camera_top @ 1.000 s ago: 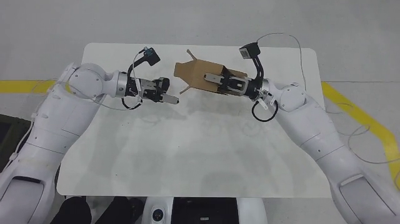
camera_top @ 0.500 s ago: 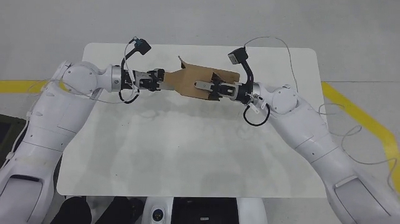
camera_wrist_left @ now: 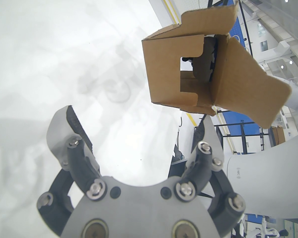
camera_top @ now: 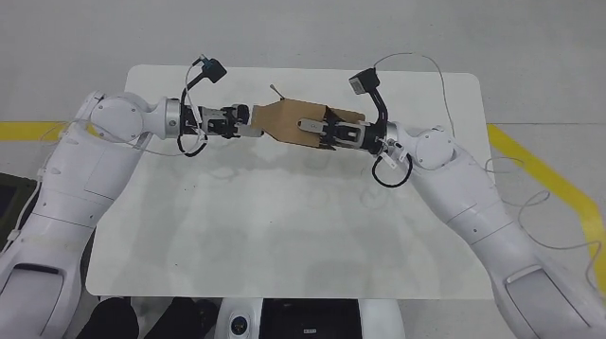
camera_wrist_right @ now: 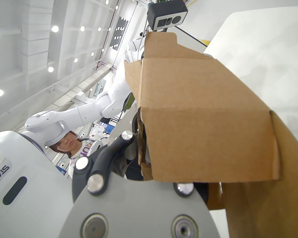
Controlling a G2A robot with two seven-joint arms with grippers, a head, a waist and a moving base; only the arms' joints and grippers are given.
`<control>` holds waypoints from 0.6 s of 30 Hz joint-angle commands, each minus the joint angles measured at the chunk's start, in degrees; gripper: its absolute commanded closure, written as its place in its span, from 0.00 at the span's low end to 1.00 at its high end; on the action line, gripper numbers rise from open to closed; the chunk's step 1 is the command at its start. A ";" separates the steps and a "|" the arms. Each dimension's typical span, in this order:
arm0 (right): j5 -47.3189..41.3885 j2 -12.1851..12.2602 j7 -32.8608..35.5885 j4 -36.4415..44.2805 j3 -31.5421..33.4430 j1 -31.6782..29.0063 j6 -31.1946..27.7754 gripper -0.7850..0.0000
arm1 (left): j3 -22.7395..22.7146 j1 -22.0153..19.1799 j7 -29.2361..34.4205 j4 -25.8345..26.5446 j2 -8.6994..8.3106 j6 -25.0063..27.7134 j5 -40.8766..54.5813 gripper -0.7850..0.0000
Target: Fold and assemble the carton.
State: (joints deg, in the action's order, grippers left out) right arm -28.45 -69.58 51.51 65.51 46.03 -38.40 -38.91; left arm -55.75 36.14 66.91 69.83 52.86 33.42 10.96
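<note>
Carton, right wrist view: its brown wall hides the fingertips of the right gripper that holds it, and its nearest flap is cut off by the picture's edge. Left wrist view: a dark part of the right gripper appears through the carton's open end, the rest hidden by the walls. One fingertip of the left gripper lies right at a corner of that open end; contact cannot be told. Top view: this junction is too small to resolve.

White table, grey floor, yellow line
</note>
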 commanded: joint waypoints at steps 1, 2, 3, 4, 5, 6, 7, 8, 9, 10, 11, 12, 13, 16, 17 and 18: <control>-0.16 -0.14 0.27 0.33 0.03 -0.17 0.07 1.00 | 0.43 -0.06 0.26 0.16 0.13 -0.01 -0.21 0.00; -0.33 -0.24 0.55 0.49 -0.03 -0.25 0.10 1.00 | 0.61 -0.07 0.36 0.21 0.18 0.00 -0.27 0.00; -0.55 -0.34 0.83 0.61 -0.10 -0.29 0.19 1.00 | 0.76 -0.10 0.40 0.22 0.23 0.00 -0.35 0.00; -0.71 -0.46 1.21 0.78 -0.26 -0.31 0.30 1.00 | 0.87 -0.13 0.41 0.21 0.28 -0.02 -0.37 0.00; -0.89 -0.58 1.50 0.82 -0.35 -0.29 0.38 1.00 | 0.96 -0.17 0.41 0.20 0.32 0.03 -0.38 0.00; -1.04 -0.69 1.72 0.77 -0.41 -0.26 0.38 1.00 | 1.00 -0.22 0.42 0.14 0.35 0.06 -0.38 0.00; -1.25 -0.80 1.98 0.73 -0.49 -0.28 0.38 1.00 | 1.06 -0.26 0.49 0.06 0.38 0.01 -0.37 0.00; -1.46 -0.91 2.28 0.67 -0.55 -0.27 0.36 1.00 | 1.09 -0.32 0.51 0.01 0.41 -0.01 -0.35 0.00; -1.61 -1.02 2.48 0.49 -0.57 -0.23 0.27 1.00 | 1.13 -0.35 0.57 0.01 0.44 0.03 -0.25 0.00; -1.76 -1.12 2.58 0.32 -0.58 -0.21 0.21 1.00 | 1.15 -0.40 0.67 -0.01 0.46 0.08 -0.16 0.00; -1.94 -1.24 2.83 0.23 -0.65 -0.19 0.14 1.00 | 1.18 -0.42 0.76 -0.02 0.49 0.11 0.01 0.00; -2.12 -1.37 3.12 0.11 -0.73 -0.12 0.08 1.00 | 1.23 -0.45 0.98 0.02 0.51 0.14 0.09 0.00; -2.36 -1.49 3.33 -0.05 -0.78 -0.06 0.11 1.00 | 1.26 -0.49 1.16 0.07 0.52 0.14 0.18 0.00; -2.97 -1.86 4.09 -0.43 -0.94 0.18 -0.09 1.00 | 1.43 -0.46 1.77 0.46 0.57 0.45 0.42 0.00; -3.08 -1.97 4.27 -0.64 -0.94 0.26 -0.15 1.00 | 1.47 -0.44 1.91 0.59 0.58 0.52 0.46 0.00; -3.13 -2.07 4.45 -0.84 -0.95 0.32 -0.19 1.00 | 1.49 -0.41 2.03 0.70 0.59 0.56 0.52 0.00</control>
State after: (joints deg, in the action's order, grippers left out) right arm -31.53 -71.55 55.77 64.88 45.09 -38.14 -39.06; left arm -54.29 35.70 68.81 70.40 53.44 33.92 11.43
